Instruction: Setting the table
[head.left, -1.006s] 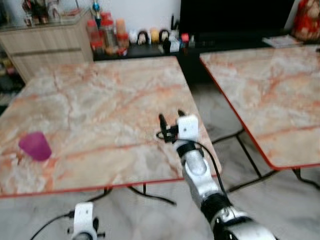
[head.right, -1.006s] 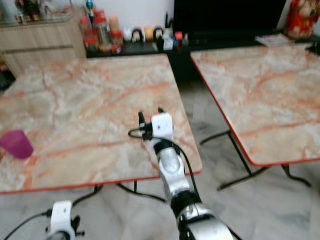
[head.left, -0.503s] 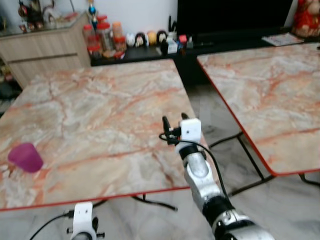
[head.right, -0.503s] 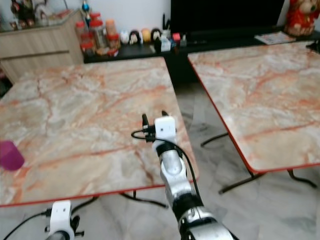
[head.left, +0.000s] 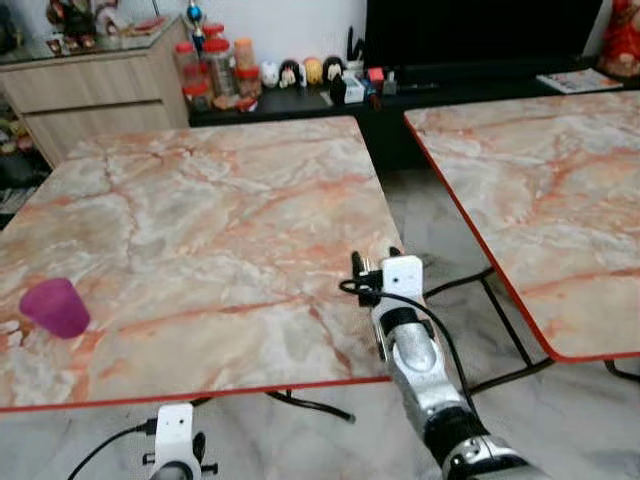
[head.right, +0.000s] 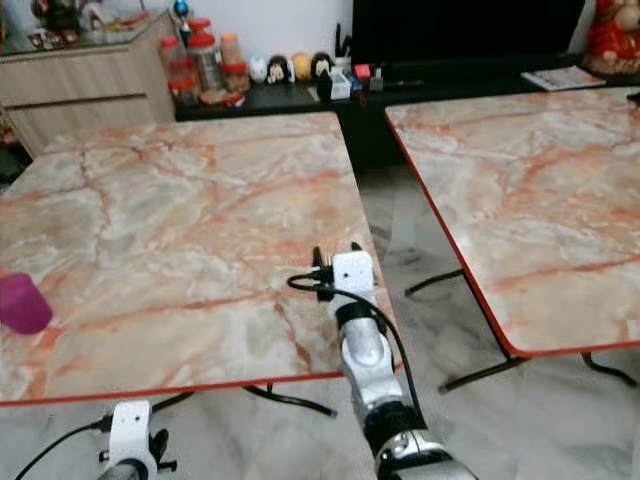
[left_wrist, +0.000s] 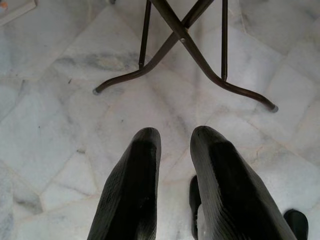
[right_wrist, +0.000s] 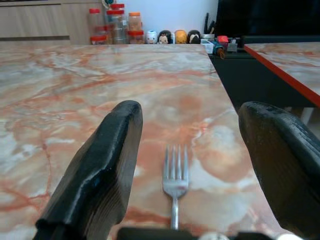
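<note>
Hanging high above the floor, my left tool (left_wrist: 172, 150) has its two fingers nearly together, holding nothing. My right tool (right_wrist: 190, 150) sits at the near edge of the tabletop (head.left: 200, 210), fingers spread wide, released. One fork (right_wrist: 175, 177) lies on the marble between them, tines away. One purple cup (head.left: 55, 307) stands far left. A second tabletop (head.left: 540, 190) stands right.
</note>
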